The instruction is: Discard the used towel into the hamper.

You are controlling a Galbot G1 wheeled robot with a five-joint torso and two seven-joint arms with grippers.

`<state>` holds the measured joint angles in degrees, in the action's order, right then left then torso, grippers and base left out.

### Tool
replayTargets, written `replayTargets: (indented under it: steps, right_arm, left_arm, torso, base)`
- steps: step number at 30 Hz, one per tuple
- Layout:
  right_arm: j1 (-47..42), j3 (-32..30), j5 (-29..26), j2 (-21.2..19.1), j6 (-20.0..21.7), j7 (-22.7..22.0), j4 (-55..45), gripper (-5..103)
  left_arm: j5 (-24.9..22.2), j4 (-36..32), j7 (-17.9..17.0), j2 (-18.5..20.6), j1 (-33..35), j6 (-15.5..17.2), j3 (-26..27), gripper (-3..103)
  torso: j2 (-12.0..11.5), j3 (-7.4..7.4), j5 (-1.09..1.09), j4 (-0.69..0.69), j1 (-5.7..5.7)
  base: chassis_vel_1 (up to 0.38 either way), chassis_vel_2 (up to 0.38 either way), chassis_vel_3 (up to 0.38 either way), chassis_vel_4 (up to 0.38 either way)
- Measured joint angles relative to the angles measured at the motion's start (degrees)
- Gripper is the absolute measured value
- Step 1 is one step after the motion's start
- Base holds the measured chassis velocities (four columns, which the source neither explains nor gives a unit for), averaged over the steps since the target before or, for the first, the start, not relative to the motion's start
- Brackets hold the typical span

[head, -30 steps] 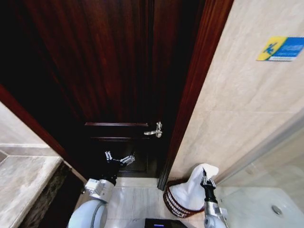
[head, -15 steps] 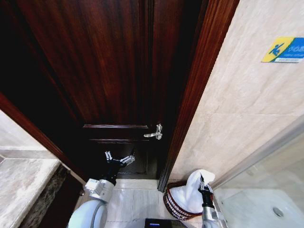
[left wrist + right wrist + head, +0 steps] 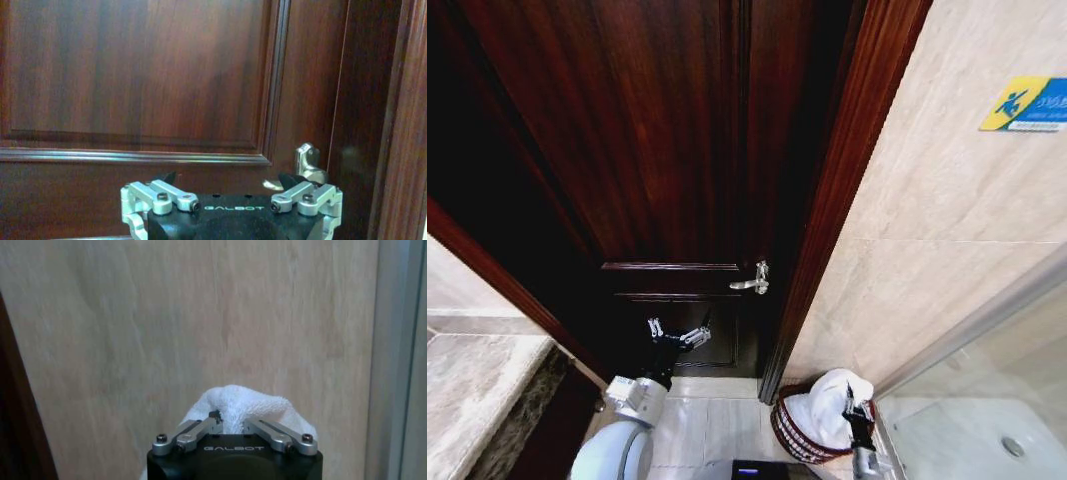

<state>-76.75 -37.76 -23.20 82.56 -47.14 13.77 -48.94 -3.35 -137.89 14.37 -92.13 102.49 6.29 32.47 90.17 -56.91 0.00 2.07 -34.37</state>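
The white towel (image 3: 825, 403) hangs bunched from my right gripper (image 3: 858, 407), which is shut on its top. Its lower part lies inside the hamper (image 3: 788, 437), a round dark red-brown barred basket on the floor by the door frame. In the right wrist view the fingers (image 3: 261, 426) of the right gripper (image 3: 230, 420) pinch the towel (image 3: 245, 399) against a beige tiled wall. My left gripper (image 3: 677, 335) is held open in front of the dark wooden door, away from the hamper. The left wrist view shows the left gripper (image 3: 229, 179) with nothing between its fingers.
A dark wooden door (image 3: 667, 150) with a silver handle (image 3: 753, 279) stands straight ahead, the handle (image 3: 307, 162) close to my left gripper. A beige tiled wall (image 3: 947, 250) and a glass shower edge (image 3: 967, 320) close the right side. A marble counter (image 3: 477, 400) is at the left.
My right gripper has sunk lower with the towel, so more of the towel now rests in the hamper. The camera tilted a little early on. The left arm stayed still.
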Motion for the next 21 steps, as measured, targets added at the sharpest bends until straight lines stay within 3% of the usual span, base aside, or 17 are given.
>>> replayTargets:
  steps: [10,13,21]
  right_arm:
    - [3.4,1.1,-0.4,-0.9,0.0,1.8,7.6,5]
    - [4.4,0.9,3.4,-1.0,0.0,1.5,10.0,5]
    - [5.2,0.5,6.5,-1.4,0.0,1.6,14.0,5]
  left_arm:
    - [0.0,0.0,0.0,0.0,0.0,0.0,0.0,100]
    - [0.0,0.0,0.0,0.0,0.0,0.0,0.0,100]
    - [0.0,0.0,0.0,0.0,0.0,0.0,0.0,100]
  torso:
    - [0.0,0.00,-0.01,0.00,0.00]
    - [0.0,0.00,0.00,0.01,0.00]
    - [0.0,0.00,0.00,-0.01,0.01]
  base:
    - [0.000,0.000,0.000,0.000]
    - [0.000,0.000,0.000,0.000]
    - [0.000,0.000,0.000,0.000]
